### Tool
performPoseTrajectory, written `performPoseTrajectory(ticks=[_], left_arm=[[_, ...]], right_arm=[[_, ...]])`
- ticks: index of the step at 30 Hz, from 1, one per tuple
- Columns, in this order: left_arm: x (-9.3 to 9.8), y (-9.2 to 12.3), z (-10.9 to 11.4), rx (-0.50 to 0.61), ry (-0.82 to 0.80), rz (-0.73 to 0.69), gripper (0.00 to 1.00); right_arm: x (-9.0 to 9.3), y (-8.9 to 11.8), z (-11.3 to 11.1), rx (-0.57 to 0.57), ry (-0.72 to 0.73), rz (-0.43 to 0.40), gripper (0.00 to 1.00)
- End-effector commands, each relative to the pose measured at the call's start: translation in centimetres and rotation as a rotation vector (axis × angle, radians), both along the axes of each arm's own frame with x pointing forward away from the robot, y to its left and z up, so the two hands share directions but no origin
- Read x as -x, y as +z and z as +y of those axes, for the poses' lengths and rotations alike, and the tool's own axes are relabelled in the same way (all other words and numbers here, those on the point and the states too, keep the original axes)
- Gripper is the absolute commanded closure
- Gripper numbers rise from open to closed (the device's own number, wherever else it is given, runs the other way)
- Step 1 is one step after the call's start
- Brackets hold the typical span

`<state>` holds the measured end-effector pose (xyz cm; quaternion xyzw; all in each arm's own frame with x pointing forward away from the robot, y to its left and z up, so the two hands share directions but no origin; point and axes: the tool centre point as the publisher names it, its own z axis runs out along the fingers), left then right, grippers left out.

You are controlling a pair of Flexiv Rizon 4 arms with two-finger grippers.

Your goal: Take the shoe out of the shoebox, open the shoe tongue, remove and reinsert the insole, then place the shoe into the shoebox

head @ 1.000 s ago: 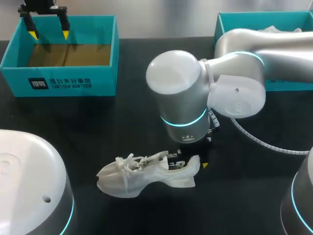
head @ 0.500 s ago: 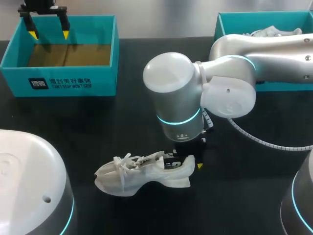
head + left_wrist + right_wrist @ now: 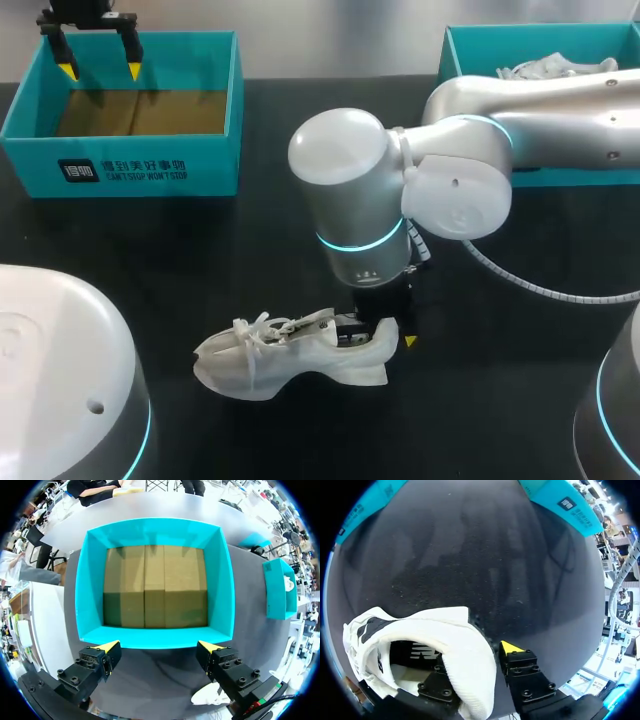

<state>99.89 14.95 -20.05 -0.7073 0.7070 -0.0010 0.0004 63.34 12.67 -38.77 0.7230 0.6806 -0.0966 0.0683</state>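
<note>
Releasing shoe [image 3: 270,358], right hand [image 3: 381,336], other shoe [image 3: 556,66] in shoebox [image 3: 462,45]

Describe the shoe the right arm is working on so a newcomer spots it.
On the black table, near the front, lies a white laced shoe, heel in the right gripper. Unlike the other white shoe, it sits outside the teal boxes.

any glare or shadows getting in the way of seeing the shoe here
Right wrist view: the shoe is bright outside, its inside dark, but the finger within shows plainly. Head view: no glare on the shoe; the right arm, with soft highlights, hides the heel's far side. Left wrist view: the box has its floor shaded in the half nearer the left gripper.
</note>
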Motion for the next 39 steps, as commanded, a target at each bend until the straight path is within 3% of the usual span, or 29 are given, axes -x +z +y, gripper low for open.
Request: performPoseTrajectory(ticks=[1,15,21,23,27,34,39], left_arm=[[0.0,0.0,0.0,0.0,0.0,0.001,0.0],[0.0,0.0,0.0,0.0,0.0,0.001,0.0],[0.0,0.0,0.0,0.0,0.0,0.001,0.0],[0.0,0.0,0.0,0.0,0.0,0.001,0.0],[0.0,0.0,0.0,0.0,0.0,0.001,0.0],[0.0,0.0,0.0,0.0,0.0,0.001,0.0],[0.0,0.0,0.0,0.0,0.0,0.001,0.0]], right_arm=[[0.6,0.3,0.8,0.021,-0.293,-0.082,0.0],[0.8,5.5,0.4,-0.119,-0.26,-0.037,0.0],[0.8,8.5,-0.1,-0.206,-0.133,-0.004,0.0],[0.8,9.5,-0.3,-0.277,-0.076,-0.021,0.0],[0.9,11.4,-0.6,-0.308,0.042,-0.059,0.0],[0.4,13.5,-1.4,-0.434,0.265,-0.091,0.0],[-0.3,14.4,-2.1,-0.451,0.335,-0.08,0.0]])
